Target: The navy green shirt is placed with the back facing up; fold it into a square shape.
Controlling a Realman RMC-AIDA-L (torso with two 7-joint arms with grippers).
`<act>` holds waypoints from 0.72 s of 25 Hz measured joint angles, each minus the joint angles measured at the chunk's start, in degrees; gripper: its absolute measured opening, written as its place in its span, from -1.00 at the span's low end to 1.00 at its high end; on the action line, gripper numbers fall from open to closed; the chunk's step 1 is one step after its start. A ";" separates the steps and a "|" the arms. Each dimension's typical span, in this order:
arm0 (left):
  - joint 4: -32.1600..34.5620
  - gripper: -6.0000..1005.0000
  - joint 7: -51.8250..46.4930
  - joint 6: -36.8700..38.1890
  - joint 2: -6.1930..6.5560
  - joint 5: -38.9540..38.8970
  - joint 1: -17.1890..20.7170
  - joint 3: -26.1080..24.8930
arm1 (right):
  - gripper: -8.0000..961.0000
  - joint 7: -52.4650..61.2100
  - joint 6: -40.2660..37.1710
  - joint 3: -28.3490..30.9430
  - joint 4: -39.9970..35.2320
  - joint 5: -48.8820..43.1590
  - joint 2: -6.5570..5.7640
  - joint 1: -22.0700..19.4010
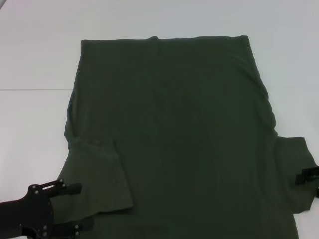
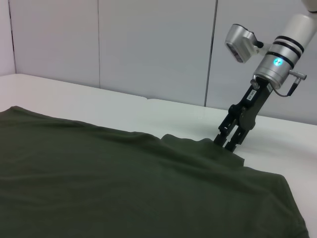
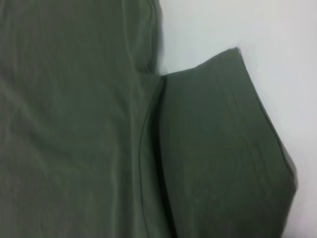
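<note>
**Q:** Head view?

**A:** The navy green shirt lies flat across the white table. Its left sleeve is folded inward. My left gripper sits released at seven o'clock, my right gripper at four o'clock.

**Q:** Left wrist view?

**A:** My right gripper meets the right sleeve's edge; grasping or not, I cannot tell.

**Q:** Right wrist view?

**A:** The right sleeve spreads outward, unfolded.

**Q:** Risk?

**A:** A shallow pinch could slip, leaving the fold crooked.

Bright even light, faint shadows, right wrist view soft
</note>
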 joint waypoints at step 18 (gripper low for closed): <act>-0.16 0.69 -0.18 -0.31 0.00 0.00 -0.14 -0.01 | 0.58 -0.85 2.79 -0.27 1.49 0.58 0.73 1.09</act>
